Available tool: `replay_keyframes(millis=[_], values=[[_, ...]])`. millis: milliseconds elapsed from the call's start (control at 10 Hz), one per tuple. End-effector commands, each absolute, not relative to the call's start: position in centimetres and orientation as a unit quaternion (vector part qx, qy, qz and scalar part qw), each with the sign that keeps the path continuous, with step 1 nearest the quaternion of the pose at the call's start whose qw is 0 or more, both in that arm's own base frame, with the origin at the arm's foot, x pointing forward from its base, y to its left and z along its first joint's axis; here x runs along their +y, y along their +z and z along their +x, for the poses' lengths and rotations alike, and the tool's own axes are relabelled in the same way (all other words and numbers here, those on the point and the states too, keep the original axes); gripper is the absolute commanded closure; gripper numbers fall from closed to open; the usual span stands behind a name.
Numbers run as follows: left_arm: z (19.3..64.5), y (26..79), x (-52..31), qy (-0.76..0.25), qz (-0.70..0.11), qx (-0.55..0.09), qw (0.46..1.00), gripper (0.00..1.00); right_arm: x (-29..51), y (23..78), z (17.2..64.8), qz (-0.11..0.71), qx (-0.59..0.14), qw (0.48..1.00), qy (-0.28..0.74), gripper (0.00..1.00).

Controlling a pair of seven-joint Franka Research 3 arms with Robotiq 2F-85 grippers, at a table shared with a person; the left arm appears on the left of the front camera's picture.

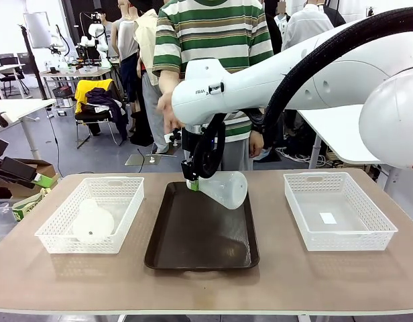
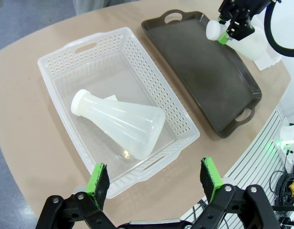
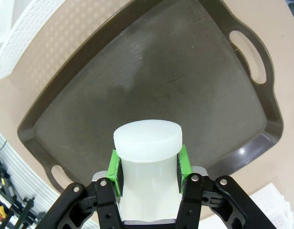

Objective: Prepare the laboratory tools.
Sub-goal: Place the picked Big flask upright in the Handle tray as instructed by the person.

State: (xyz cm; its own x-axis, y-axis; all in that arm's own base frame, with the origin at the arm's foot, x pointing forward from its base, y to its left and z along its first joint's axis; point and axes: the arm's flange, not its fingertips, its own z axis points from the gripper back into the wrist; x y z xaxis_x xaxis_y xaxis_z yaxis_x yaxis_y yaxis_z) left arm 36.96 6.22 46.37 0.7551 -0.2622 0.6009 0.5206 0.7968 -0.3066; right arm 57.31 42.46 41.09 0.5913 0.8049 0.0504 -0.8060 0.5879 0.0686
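Note:
A frosted-white conical flask (image 1: pixel 226 189) hangs tilted over the far end of the dark brown tray (image 1: pixel 193 248), its neck pointing left. My right gripper (image 1: pixel 192 182) is shut on that neck. In the right wrist view the green pads (image 3: pixel 115 169) clamp the neck just under the flask's cap (image 3: pixel 147 138), with the tray (image 3: pixel 161 71) below. A second flask (image 2: pixel 120 123) lies on its side in the left white basket (image 2: pixel 56 57). My left gripper (image 2: pixel 154 179) hovers open to the left of that basket, holding nothing. The same flask (image 1: pixel 94 223) shows in the front view.
A white mesh basket (image 1: pixel 297 201) stands at the right of the table with a small white slip inside. A person in a striped shirt stands behind the table's far edge, one hand (image 1: pixel 167 111) hanging close behind my right arm.

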Motion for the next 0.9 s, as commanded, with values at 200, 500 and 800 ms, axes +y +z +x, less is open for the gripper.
replay_keyframes(millis=[200,500,800], values=[[36.86,45.99,6.47,-0.224,-0.241,-0.281,0.901,0.00,42.43,41.14,57.34,0.043,-0.012,0.891,0.452,1.00],[36.86,45.99,6.47,-0.224,-0.241,-0.281,0.901,0.00,42.43,41.14,57.34,0.043,-0.012,0.891,0.452,1.00],[36.86,45.99,6.47,-0.224,-0.241,-0.281,0.901,0.00,42.43,41.14,57.34,0.043,-0.012,0.891,0.452,1.00]])
